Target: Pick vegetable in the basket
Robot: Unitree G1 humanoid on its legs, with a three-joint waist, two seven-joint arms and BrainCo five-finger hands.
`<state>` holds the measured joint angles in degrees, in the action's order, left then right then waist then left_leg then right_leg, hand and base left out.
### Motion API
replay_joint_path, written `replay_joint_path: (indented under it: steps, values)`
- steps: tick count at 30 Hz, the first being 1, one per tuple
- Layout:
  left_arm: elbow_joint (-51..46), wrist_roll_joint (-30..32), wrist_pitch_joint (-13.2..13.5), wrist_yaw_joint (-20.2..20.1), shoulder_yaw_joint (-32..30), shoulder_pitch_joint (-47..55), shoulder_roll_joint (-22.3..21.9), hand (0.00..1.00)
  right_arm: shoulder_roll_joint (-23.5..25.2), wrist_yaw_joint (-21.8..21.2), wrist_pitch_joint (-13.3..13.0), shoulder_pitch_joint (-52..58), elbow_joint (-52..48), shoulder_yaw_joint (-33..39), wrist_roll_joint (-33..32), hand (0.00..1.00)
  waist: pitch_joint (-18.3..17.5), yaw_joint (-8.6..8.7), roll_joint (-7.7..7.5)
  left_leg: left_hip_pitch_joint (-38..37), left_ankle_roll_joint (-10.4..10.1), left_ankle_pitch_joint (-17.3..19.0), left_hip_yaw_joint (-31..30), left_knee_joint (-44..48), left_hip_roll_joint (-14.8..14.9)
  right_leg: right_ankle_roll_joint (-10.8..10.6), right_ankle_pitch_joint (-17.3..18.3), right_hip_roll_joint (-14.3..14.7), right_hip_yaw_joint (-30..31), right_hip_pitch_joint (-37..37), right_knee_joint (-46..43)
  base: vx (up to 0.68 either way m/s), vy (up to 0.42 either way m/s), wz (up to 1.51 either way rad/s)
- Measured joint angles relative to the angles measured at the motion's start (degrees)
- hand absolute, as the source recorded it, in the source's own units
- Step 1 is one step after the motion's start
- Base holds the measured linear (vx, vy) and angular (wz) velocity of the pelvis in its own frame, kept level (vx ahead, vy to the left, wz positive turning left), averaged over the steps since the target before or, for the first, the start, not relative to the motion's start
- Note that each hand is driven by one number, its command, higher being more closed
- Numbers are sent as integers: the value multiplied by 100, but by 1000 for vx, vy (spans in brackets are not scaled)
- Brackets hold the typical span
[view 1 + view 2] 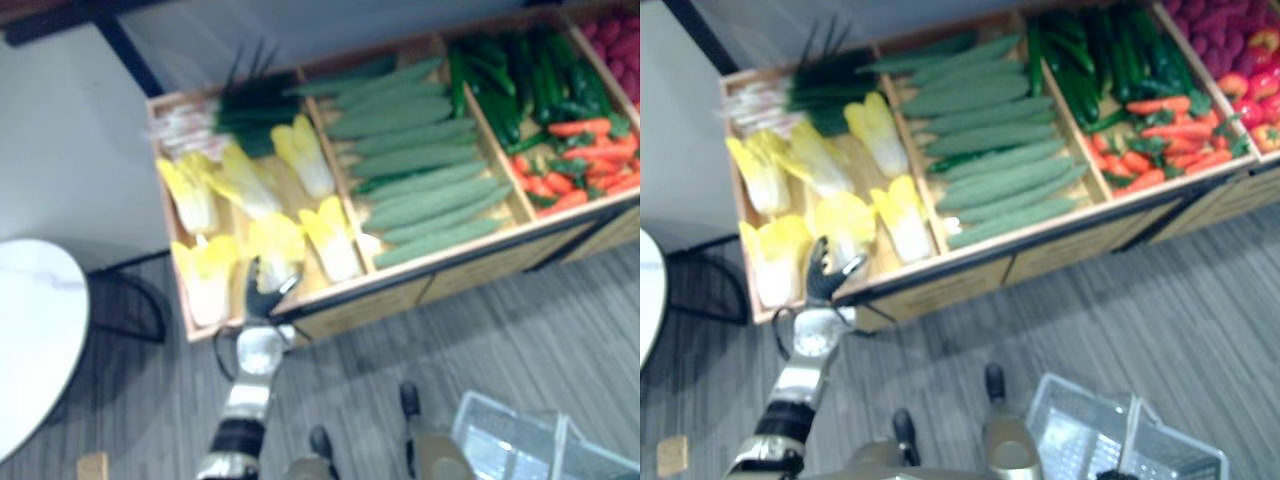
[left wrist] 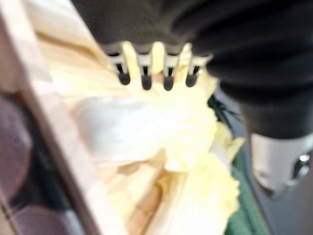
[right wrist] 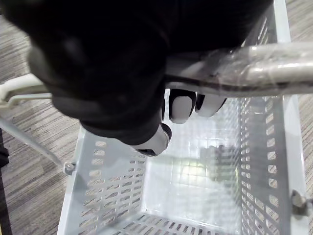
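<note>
Grey plank flooring (image 1: 480, 330) is running beneath a wooden stand (image 1: 360, 303) that is showing four compartments. The compartment at the stand's left end is holding six pale yellow cabbages (image 1: 187, 192), three along its front and three farther back, with one bunch of green onions (image 1: 245, 110) lying across its rear. The next compartment is carrying about ten long pale cucumbers (image 1: 420, 160), packed too closely to count exactly. The third is holding a heap of dark green vegetables (image 1: 520, 75) at the back and a heap of carrots (image 1: 585, 160) at the front, neither countable. Red and purple produce (image 1: 1230, 50) is piling up at the stand's right end. One round white tabletop (image 1: 30, 330) is sitting off the stand's left side.

The left robot hand (image 1: 262, 287) is reaching over the stand's front rim at the cabbage compartment. Its fingers (image 2: 146, 78) are stretching out straight, gripping nothing, just above the front middle cabbage (image 2: 186, 142); whether they are touching it cannot be told.

One white slotted basket (image 1: 1080, 430) is hanging low in front of the stand, below the carrot compartment. The right robot hand (image 3: 112, 93) is curling its fingers tightly round the basket's handle (image 3: 254, 73).
</note>
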<state>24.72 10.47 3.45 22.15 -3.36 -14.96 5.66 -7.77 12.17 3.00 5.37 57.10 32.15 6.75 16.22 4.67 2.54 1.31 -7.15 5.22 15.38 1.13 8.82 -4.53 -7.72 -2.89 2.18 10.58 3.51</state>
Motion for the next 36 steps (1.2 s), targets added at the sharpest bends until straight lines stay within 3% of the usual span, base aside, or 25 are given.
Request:
replay_joint_path:
  steps: [5,6,10,16,23,26,27,29,31,33,34,36]
  values:
    - [1098,222,-172,702,-490,-1110,455,0,5,182,-152,-190,-348,-305,-73,100,373,-9,-115,287,-21,-76,246,18,23,33,-47,70,219,517,-203,-13,-43,-24]
    - [1206,392,-150,926,-621,-1248,558,100,16,220,-205,-192,-457,-345,-118,100,422,-29,-118,383,-21,-77,297,38,29,32,-47,74,275,662,-262,-17,-30,-17]
    - [1836,441,-281,1131,-747,-1964,1057,100,46,375,-301,-221,-787,-473,-341,100,567,-49,-220,689,-21,-75,546,127,31,-6,-124,49,443,1028,-291,-35,-26,-17]
    - [2085,606,-412,1245,-1384,-2817,1257,100,42,383,-476,-420,-1189,-706,-752,100,704,-45,-283,1053,-91,-112,1567,314,279,-28,-227,16,558,1495,-249,-55,-58,-8]
    - [1936,505,-662,1092,-1453,-3228,1284,100,64,348,-468,-399,-1190,-842,-949,100,818,-10,-497,715,-109,-120,1722,371,399,-28,-226,28,389,1193,-273,-3,-34,-3]
    - [894,327,-700,830,-728,-2935,1125,100,206,347,-439,-363,-1178,-865,-944,100,786,-13,-672,497,-103,-52,1259,665,410,15,-235,55,350,781,-283,102,17,0]
    - [-326,331,-698,889,-472,-2374,983,100,230,339,-440,-360,-1148,-1025,-940,100,724,-27,-811,455,5,83,264,1020,311,19,-234,71,464,580,-293,104,2,-32]
    - [-1027,337,-658,979,-460,-1957,864,100,217,331,-445,-371,-1132,-1025,-914,100,714,-43,-805,338,46,281,-330,1257,239,5,-193,76,577,397,-298,76,37,-48]
    - [-2024,573,-592,1245,-419,-1279,563,100,137,317,-454,-321,-982,-962,-828,100,549,-41,-615,140,-43,692,-893,1458,199,-98,-88,133,730,180,-356,36,172,-45]
    - [-2508,848,-590,1355,-342,-948,347,100,136,315,-455,-201,-895,-849,-672,100,282,-34,-526,48,-85,841,-890,1334,172,-120,-73,121,745,179,-363,33,180,-13]
    - [-3057,1110,-589,1456,-243,-608,267,100,179,311,-443,-85,-891,-816,-646,100,82,-63,-554,-135,-101,858,-811,1076,94,-120,-73,73,783,162,-373,41,147,-8]
    - [-3687,1416,-495,1561,-48,-259,225,100,257,322,-449,69,-897,-787,-503,100,51,-104,-569,-400,-72,888,-807,894,29,-120,-73,15,777,-18,-385,2,124,-1]
